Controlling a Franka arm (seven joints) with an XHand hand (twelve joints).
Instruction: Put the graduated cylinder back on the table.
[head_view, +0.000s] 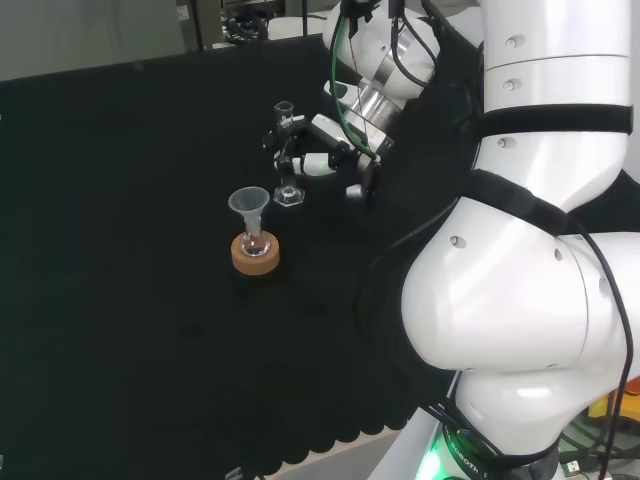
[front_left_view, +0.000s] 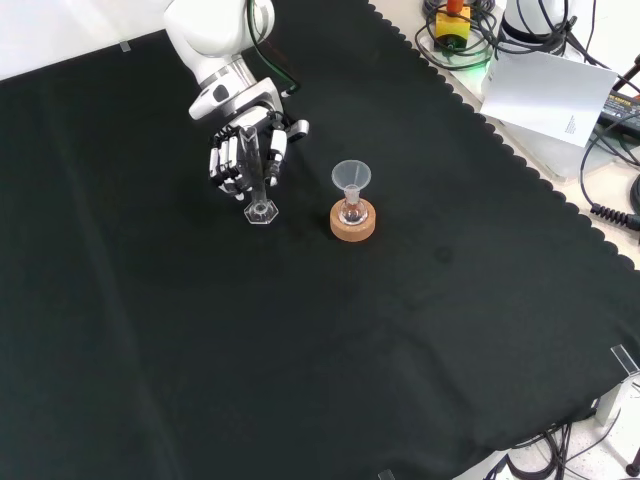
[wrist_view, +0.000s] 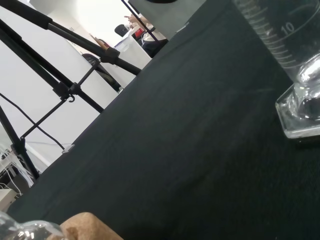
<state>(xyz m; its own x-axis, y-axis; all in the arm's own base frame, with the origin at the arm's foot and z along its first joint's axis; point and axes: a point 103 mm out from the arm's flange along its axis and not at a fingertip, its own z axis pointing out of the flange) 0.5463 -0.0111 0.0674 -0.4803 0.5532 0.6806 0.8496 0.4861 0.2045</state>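
Note:
The clear graduated cylinder (front_left_view: 256, 175) stands upright with its hexagonal foot on the black cloth, as far as the front view shows. The black and white hand (front_left_view: 238, 155) comes in from above and its fingers curl round the cylinder's tube. In the head view the cylinder (head_view: 286, 150) sits just left of the hand (head_view: 330, 150), its foot low by the cloth. The wrist view shows the cylinder's marked tube (wrist_view: 282, 35) and its glass foot resting on the cloth.
A cork ring (front_left_view: 353, 222) holding a small flask with a clear funnel (front_left_view: 351, 176) stands close beside the cylinder, also seen as the cork ring (head_view: 255, 254) in the head view. The arm's white links (head_view: 520, 250) rise at the right. Paper and cables lie off the cloth's edge (front_left_view: 560, 95).

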